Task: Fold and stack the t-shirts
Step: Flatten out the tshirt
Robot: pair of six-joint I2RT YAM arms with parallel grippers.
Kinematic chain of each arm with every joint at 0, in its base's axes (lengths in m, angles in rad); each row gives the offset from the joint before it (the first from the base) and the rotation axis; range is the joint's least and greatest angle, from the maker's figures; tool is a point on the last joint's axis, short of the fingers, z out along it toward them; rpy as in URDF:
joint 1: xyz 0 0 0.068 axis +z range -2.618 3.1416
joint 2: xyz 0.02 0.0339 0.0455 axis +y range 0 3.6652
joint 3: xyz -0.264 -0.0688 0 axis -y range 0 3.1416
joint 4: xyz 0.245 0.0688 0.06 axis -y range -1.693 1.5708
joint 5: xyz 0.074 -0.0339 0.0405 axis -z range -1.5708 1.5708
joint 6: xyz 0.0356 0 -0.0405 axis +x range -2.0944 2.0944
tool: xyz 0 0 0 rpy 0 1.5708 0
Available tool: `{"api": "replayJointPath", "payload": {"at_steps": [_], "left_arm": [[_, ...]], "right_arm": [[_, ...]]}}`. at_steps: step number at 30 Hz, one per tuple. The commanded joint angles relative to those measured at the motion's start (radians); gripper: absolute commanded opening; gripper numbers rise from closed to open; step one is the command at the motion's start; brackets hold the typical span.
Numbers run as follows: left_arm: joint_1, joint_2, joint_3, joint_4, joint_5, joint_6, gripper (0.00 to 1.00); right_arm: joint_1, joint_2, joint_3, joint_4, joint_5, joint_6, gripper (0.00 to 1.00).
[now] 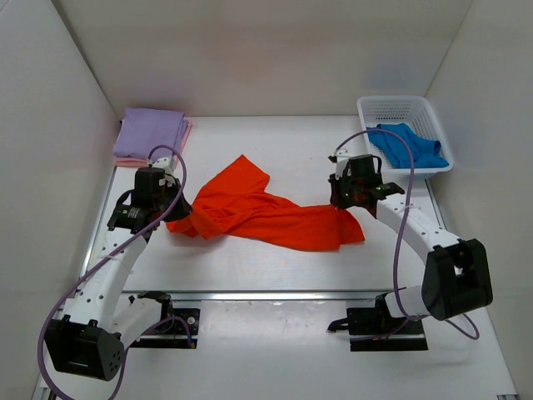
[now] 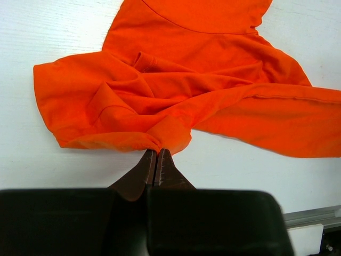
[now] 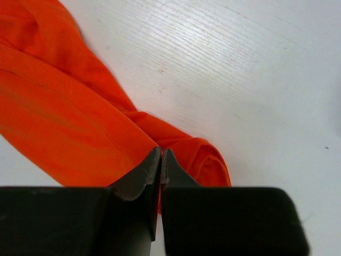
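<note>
surface: white table
orange t-shirt: seems soft, limp
left gripper: clamping hem at fingertips
right gripper: clamping opposite end

Bright, even light; shadows faint.
Top view sharp; white counter nearly washes out. Wrist views: left hand and right hand bodies blur black along the bottom edges.
</note>
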Motion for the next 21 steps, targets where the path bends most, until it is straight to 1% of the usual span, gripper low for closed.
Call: {"api": "replayJointPath", "payload": {"at_steps": [1,3,7,9,10,12,13,14,15,16,18,21], "left_arm": [[-0.005,-0.018,-0.007,0.022,0.015,-0.007,0.0],[-0.008,-0.018,-0.005,0.023,0.015,-0.007,0.0],[-0.001,-0.015,0.007,0.011,0.012,-0.002,0.0],[-0.002,-0.02,0.015,0.0,0.004,0.004,0.0],[-0.001,-0.021,0.01,0.0,0.0,0.005,0.0],[-0.001,-0.026,0.012,0.006,0.001,0.002,0.0],[-0.004,-0.021,0.001,0.012,0.014,-0.004,0.0],[-0.01,-0.02,-0.004,0.025,0.02,-0.009,0.0],[-0.016,-0.023,-0.007,0.032,0.021,-0.01,0.0],[-0.022,-0.015,-0.014,0.039,0.026,-0.021,0.0],[-0.031,-0.012,-0.022,0.049,0.035,-0.03,0.0],[-0.031,-0.015,-0.028,0.052,0.035,-0.03,0.0]], "right_arm": [[-0.007,-0.041,-0.031,0.008,-0.078,0.009,0.0],[-0.021,-0.029,-0.022,-0.028,-0.108,-0.004,0.0],[0.028,-0.039,-0.028,-0.172,-0.121,0.014,0.0],[0.052,-0.102,-0.08,-0.215,-0.131,0.048,0.0],[0.055,-0.116,-0.109,-0.251,-0.15,0.063,0.01],[0.048,-0.177,-0.17,-0.272,-0.202,0.104,0.0],[0.046,-0.188,-0.197,-0.276,-0.208,0.121,0.13],[0.054,-0.221,-0.227,-0.279,-0.2,0.134,0.21],[0.066,-0.254,-0.235,-0.275,-0.176,0.135,0.32],[0.074,-0.266,-0.255,-0.249,-0.158,0.141,0.41],[0.077,-0.309,-0.277,-0.223,-0.141,0.146,0.47],[0.117,-0.343,-0.284,-0.169,-0.124,0.155,0.47]]}}
